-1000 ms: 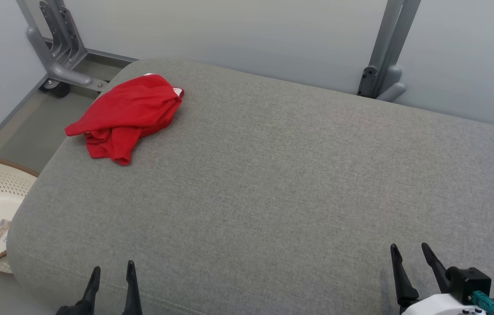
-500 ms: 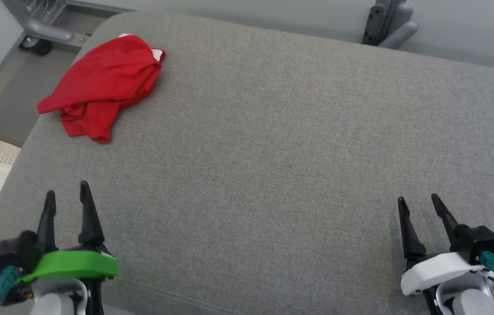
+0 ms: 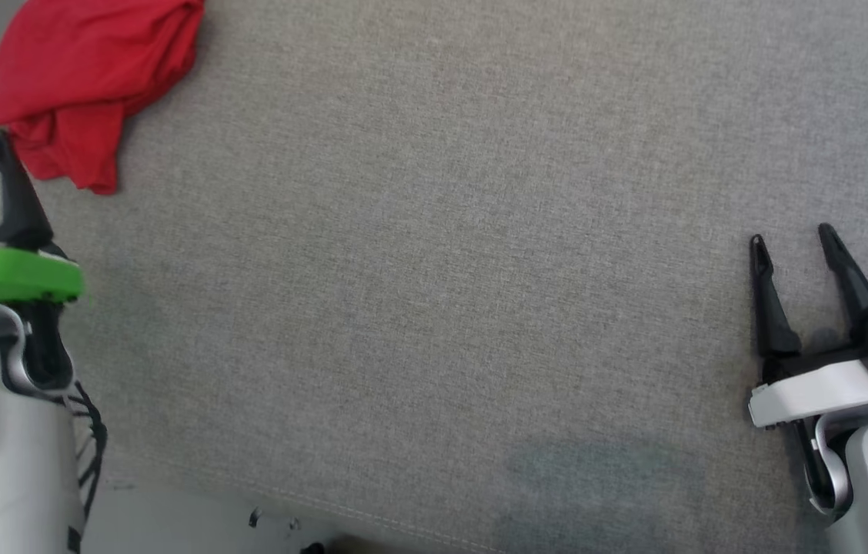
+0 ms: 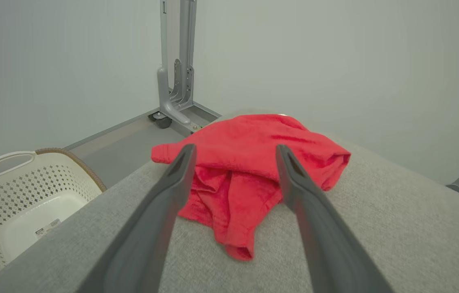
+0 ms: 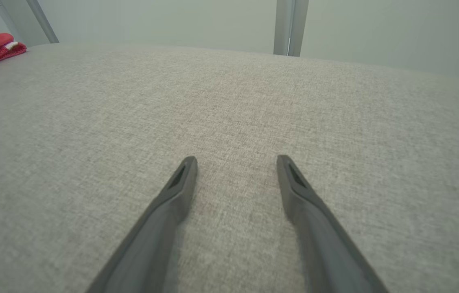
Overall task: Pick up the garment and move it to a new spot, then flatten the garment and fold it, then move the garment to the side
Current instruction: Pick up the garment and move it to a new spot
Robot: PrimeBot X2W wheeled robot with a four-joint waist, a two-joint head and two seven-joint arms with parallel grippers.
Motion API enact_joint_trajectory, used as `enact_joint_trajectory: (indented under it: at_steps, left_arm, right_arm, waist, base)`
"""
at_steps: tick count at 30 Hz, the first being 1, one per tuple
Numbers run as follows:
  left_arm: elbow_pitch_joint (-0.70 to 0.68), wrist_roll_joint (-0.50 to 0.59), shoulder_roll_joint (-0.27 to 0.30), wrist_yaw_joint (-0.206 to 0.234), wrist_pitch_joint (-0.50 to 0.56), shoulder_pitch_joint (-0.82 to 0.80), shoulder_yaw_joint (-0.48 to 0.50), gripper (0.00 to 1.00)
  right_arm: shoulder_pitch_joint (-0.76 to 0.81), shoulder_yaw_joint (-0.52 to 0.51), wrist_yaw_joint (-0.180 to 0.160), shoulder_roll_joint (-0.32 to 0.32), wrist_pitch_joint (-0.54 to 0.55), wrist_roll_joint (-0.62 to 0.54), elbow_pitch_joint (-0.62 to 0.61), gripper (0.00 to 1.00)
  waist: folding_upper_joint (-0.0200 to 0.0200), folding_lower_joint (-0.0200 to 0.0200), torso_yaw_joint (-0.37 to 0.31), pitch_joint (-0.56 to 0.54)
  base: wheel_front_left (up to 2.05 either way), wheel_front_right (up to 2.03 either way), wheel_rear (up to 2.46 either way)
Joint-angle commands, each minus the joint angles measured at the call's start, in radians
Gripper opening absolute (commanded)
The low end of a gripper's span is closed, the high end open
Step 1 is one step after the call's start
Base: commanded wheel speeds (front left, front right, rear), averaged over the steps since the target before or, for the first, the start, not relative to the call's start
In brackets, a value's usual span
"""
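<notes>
garment: red cloth, soft matt knit, just beyond left pincer
tabletop: grey woven cloth, coarse, matt
laundry basket: cream perforated plastic, smooth
frame post: grey painted metal, smooth

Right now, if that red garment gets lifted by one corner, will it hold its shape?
Probably not: the red garment lies crumpled in folds on the grey cushion, so it should droop and unfurl. It looks thin, so likely light. A push would probably bunch it.
</notes>
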Motion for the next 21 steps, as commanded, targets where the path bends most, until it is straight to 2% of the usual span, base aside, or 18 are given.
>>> enact_joint_trajectory:
  at_steps: [1,7,14,21]
  left_arm:
    - [0.016,-0.011,0.014,-0.006,0.005,-0.032,-0.001,1.0]
    - [0.191,-0.106,0.086,-0.006,0.053,-0.194,-0.062,1.0]
    - [0.352,-0.211,0.138,-0.007,0.096,-0.291,-0.14,1.0]
    - [0.494,-0.279,0.138,-0.007,0.117,-0.331,-0.184,1.0]
  right_arm:
    - [-0.01,0.0,-0.001,-0.006,0.004,-0.004,0.018,1.0]
    - [0.008,0.0,-0.002,-0.028,0.043,-0.012,-0.023,1.0]
    - [0.066,-0.005,-0.003,-0.048,0.096,-0.019,-0.107,1.0]
    - [0.113,-0.023,-0.003,-0.06,0.142,-0.017,-0.209,1.0]
  waist:
    - [0.0,0.0,-0.011,0.097]
    - [0.0,0.0,-0.021,0.137]
    - [0.0,0.0,-0.045,0.152]
    - [0.0,0.0,-0.068,0.153]
  base:
    - [0.0,0.0,0.0]
    - [0.0,0.0,0.0]
    - [0.0,0.0,0.0]
    - [0.0,0.0,0.0]
